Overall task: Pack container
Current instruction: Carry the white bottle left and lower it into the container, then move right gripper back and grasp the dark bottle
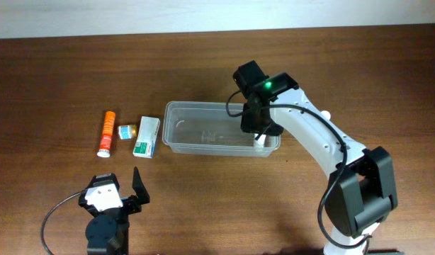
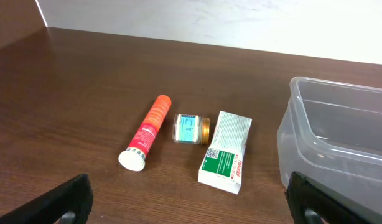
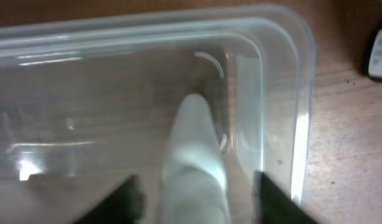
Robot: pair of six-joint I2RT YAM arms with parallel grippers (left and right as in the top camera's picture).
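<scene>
The right arm (image 1: 309, 131) has smooth white shells on its long links and black housings at the joints. A green light (image 1: 268, 86) glows on its black wrist block. A thin cable (image 1: 329, 188), also black, runs along the white link to the bulky black shoulder (image 1: 364, 190). The left arm (image 1: 104, 227) is mostly black, with a white cap (image 1: 100, 190) on top and a looping cable (image 1: 51, 214) in black coming out beside its round base. The left jaws are matte black with tapered tips. The right jaws show only as dark, blurred shapes.
</scene>
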